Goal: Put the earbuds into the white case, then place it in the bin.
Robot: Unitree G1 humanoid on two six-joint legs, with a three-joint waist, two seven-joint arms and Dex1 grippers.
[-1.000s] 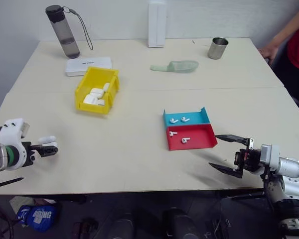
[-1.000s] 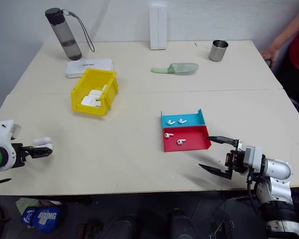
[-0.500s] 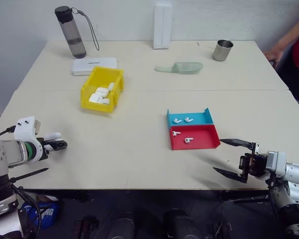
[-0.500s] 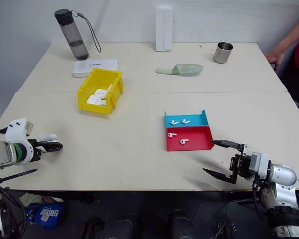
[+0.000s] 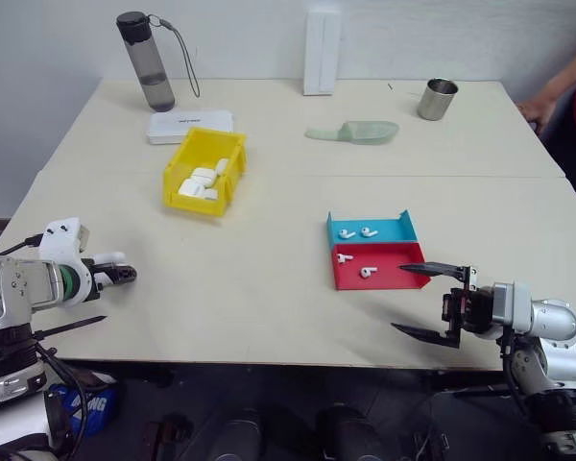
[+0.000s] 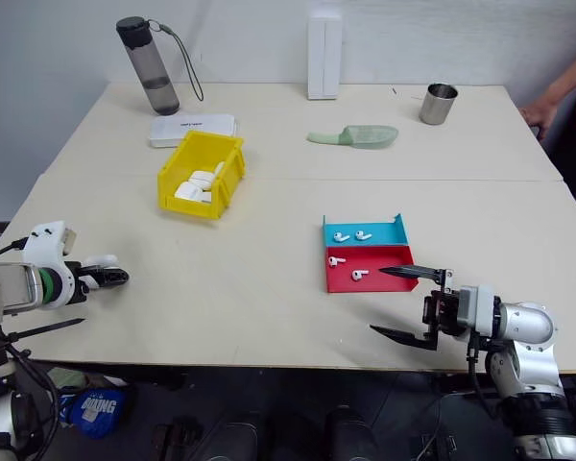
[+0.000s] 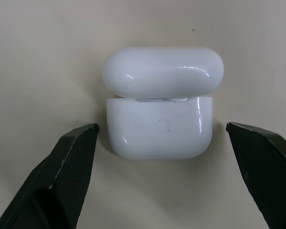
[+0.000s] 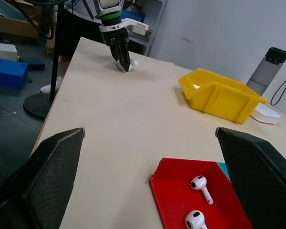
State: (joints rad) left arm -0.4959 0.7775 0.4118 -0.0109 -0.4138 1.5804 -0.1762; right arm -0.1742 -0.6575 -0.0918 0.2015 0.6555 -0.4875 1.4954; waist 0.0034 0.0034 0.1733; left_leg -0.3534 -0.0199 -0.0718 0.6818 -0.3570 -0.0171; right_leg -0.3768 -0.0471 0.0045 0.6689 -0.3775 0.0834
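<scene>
The white case lies on the table at the front left, its lid a crack open. My left gripper is down at the case, and its fingers stand on either side with a gap on each side. Four earbuds lie right of centre, two in the blue tray and two in the red tray. My right gripper hangs open and empty at the red tray's near right corner. The yellow bin sits at the back left and holds several white cases.
A flat white box and a dark water bottle stand behind the bin. Along the back are a tall white box, a green scoop and a metal cup. A person's hand rests at the table's far right edge.
The whole picture has shifted with the camera. My right gripper has edged left, and its upper finger now reaches the red tray's corner. The left gripper stays at the case.
</scene>
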